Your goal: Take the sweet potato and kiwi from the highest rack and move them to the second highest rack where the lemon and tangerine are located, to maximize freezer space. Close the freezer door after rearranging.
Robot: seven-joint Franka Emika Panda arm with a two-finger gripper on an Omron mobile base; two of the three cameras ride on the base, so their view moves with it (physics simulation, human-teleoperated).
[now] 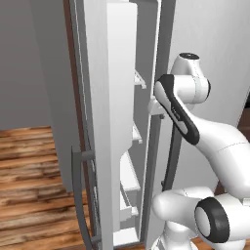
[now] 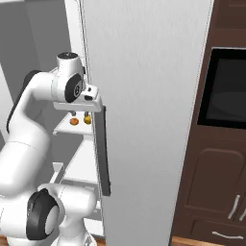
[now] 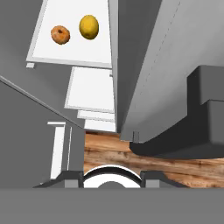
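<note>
White shelf (image 3: 70,52) inside freezer (image 2: 144,96): lemon (image 3: 89,26) and tangerine (image 3: 60,34) side by side, apart, not touching; same pair seen in right base view, tangerine left of lemon. Freezer door (image 1: 114,127) ajar, white ledges on inner face, dark curved handle (image 1: 80,195) outside. Pincer (image 3: 112,177) at bottom of hand view, tips barely visible; spread or pressed together, cannot tell. Nothing seen between tips. Wooden floor (image 3: 153,164) below.

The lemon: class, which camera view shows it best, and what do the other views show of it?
The hand view shows it best: the lemon lies whole and unblocked on a white freezer shelf beside the tangerine. In the right base view the lemon is a tiny yellow spot under the arm. I cannot find it in the left base view.
</note>
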